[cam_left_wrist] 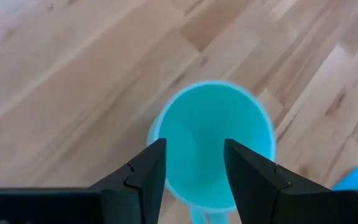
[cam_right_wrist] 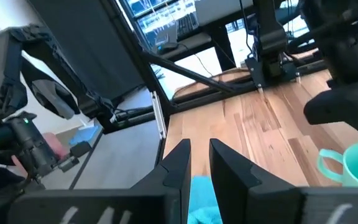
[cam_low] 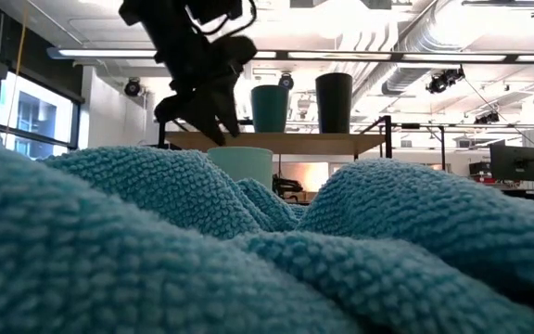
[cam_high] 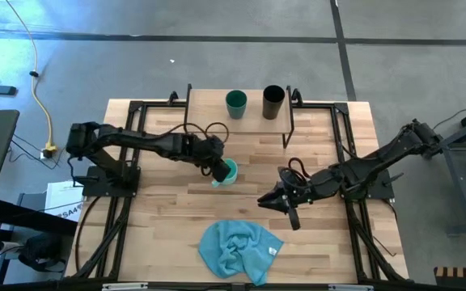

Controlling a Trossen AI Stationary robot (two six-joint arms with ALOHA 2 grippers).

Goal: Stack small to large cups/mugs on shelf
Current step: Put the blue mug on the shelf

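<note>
- Wooden tabletop point(cam_high: 168, 174) lies under both arms.
- Left gripper point(cam_left_wrist: 194, 165), part-open and empty, hovers over the turquoise mug point(cam_left_wrist: 213, 146), directly beneath; rigid, light, likely slippery, so pinch one wall at the rim.
- Right gripper point(cam_high: 275, 200), narrowly parted, holds nothing.

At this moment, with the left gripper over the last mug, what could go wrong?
The left gripper hangs open above the turquoise mug, one finger over its mouth; closing off-centre on the rim could tip it. The shelf already carries the teal cup and black cup, so a careless placement might knock them. The blue cloth hides much of the low view.
</note>
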